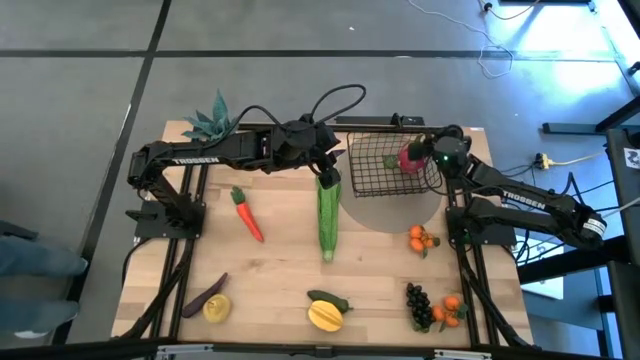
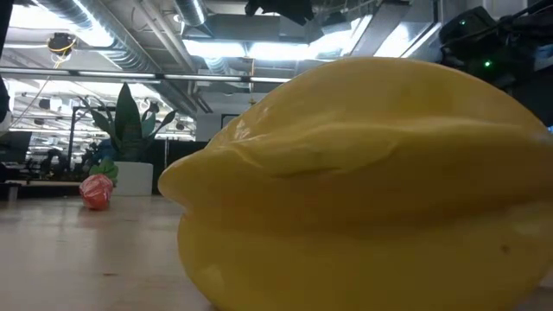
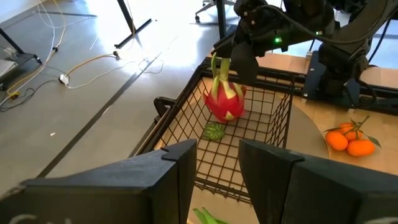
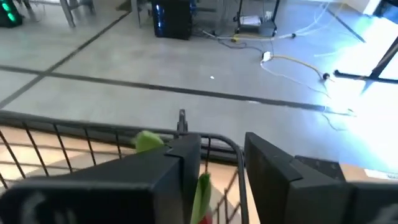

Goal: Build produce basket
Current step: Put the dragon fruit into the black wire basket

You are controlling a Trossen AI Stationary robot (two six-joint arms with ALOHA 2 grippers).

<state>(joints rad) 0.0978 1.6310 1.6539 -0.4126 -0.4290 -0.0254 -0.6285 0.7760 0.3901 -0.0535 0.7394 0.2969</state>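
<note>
Two grippers working | right gripper [image 1: 420,158] part open beside green top of dragon fruit resting in basket [image 1: 372,176] | left gripper [image 1: 328,172] spread, hovering at corn [image 1: 328,215] end

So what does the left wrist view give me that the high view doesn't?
The left wrist view shows more closely the right gripper part open beside the green stalk of the red dragon fruit resting inside the basket. Only the high view shows the whole corn under the left gripper, plus the carrot. Both show basket, dragon fruit and oranges.
</note>
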